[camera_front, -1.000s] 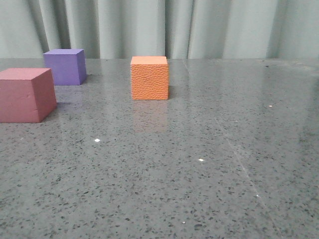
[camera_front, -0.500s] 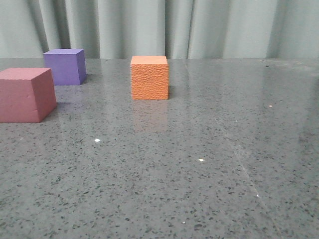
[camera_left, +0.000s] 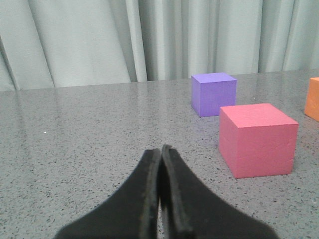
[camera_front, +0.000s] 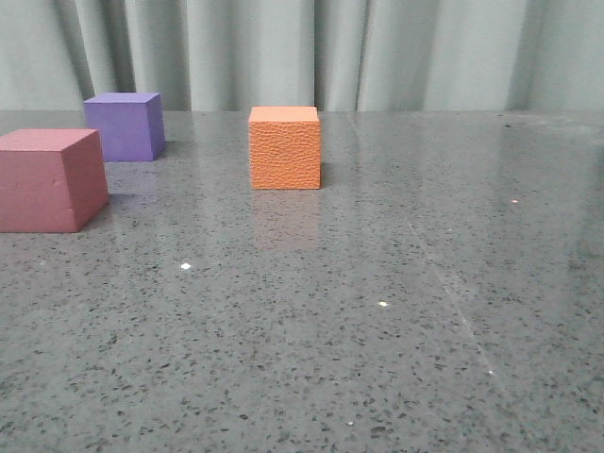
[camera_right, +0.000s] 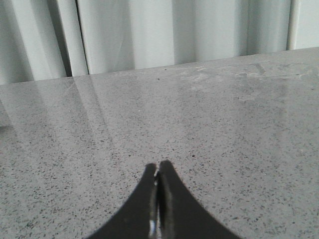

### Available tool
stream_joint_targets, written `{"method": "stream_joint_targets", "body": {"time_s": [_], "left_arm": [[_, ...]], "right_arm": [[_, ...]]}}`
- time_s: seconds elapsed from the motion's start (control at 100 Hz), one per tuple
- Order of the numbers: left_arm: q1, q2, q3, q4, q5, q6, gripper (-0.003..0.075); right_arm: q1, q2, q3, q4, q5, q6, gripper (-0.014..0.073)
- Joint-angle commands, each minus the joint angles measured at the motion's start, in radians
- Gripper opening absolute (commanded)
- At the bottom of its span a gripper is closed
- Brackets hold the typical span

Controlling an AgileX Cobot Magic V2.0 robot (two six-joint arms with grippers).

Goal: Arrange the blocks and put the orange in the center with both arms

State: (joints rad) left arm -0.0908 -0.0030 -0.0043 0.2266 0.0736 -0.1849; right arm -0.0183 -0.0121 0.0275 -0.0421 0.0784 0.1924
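Standing untouched on the speckled grey stone worktop (camera_front: pixel 377 359), the orange foam cube with the pebbled skin (camera_front: pixel 284 148) sits near twelve o'clock in the front view, just left of the middle line and towards the far edge by the pale green curtain (camera_front: pixel 425 52). The purple foam cube (camera_front: pixel 124 125) lies at about ten o'clock, farther back, and the dull pink-red foam cube (camera_front: pixel 49 179) at nine o'clock, nearer the camera; these two are close together but apart, and both are well apart from the orange one.

Neither arm shows in the front view. In the left wrist view the left hand (camera_left: pixel 161 149) has its black fingers pressed together, holding nothing, low over the worktop, with the pink-red cube ahead at roughly two o'clock and the purple one beyond it. In the right wrist view the right hand (camera_right: pixel 158 165) is likewise closed and empty, with only bare stone ahead.

By my reading no grasp has begun; the work is at its very start. The orange cube sits roughly central already, so the likely call is to bring a flanking cube across to its right. The left hand must first spread its fingers wide enough for a cube, then square up to flat faces, since soft foam may squash or twist if gripped on a corner.
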Motion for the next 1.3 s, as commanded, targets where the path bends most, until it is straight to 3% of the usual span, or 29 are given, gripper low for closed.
{"method": "stream_joint_targets", "body": {"time_s": [0.0,0.31,0.55,0.9,1.07,1.29], "left_arm": [[0.002,-0.034,0.054,-0.001,-0.086,-0.001,-0.0019],[0.002,-0.034,0.03,-0.001,-0.27,-0.001,-0.0019],[0.002,0.099,-0.251,-0.071,0.021,-0.001,-0.0019],[0.002,0.579,-0.804,-0.133,0.391,-0.001,-0.0019],[0.002,0.738,-0.936,-0.138,0.446,-0.001,-0.0019],[0.002,0.815,-0.956,-0.138,0.45,-0.001,-0.0019]], "right_arm": [[0.005,-0.019,-0.013,-0.002,-0.089,-0.01,-0.0067],[0.005,-0.019,-0.013,-0.002,-0.089,-0.01,-0.0067],[0.005,-0.019,-0.013,-0.002,-0.089,-0.01,-0.0067],[0.005,-0.019,-0.013,-0.002,-0.089,-0.01,-0.0067],[0.005,-0.019,-0.013,-0.002,-0.089,-0.01,-0.0067],[0.005,-0.019,-0.013,-0.002,-0.089,-0.01,-0.0067]]}}
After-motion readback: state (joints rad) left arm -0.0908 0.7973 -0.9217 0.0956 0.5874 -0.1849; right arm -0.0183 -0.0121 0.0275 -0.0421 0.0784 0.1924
